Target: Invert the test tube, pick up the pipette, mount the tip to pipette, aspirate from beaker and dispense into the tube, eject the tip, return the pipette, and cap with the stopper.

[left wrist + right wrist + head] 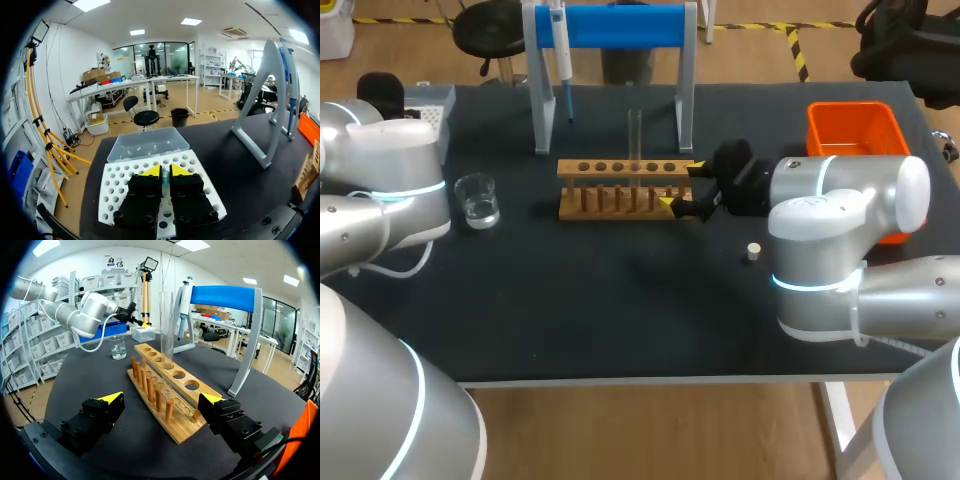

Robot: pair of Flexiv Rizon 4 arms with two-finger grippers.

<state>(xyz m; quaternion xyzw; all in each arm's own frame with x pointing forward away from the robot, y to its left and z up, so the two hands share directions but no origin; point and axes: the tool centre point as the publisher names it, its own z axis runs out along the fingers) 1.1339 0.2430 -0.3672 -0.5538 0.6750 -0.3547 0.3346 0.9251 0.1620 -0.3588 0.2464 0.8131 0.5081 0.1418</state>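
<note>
A clear test tube (634,140) (166,330) stands upright in the wooden rack (625,188) (172,390). My right gripper (682,187) (161,400) is open, one finger on each side of the rack's near end, touching nothing. The pipette (560,50) (184,295) hangs on the blue stand (620,28). My left gripper (165,171) is over the white tip box (120,185) (432,106), shut on a thin bluish pipette tip (165,178). In the head view that gripper is hidden behind its own arm. The beaker (478,200) (118,346) holds water. A small white stopper (753,252) lies on the mat.
An orange bin (855,130) sits at the back right, behind my right arm. The stand's grey legs (260,100) rise beside the tip box. The box's clear lid (145,142) lies open ahead of the left gripper.
</note>
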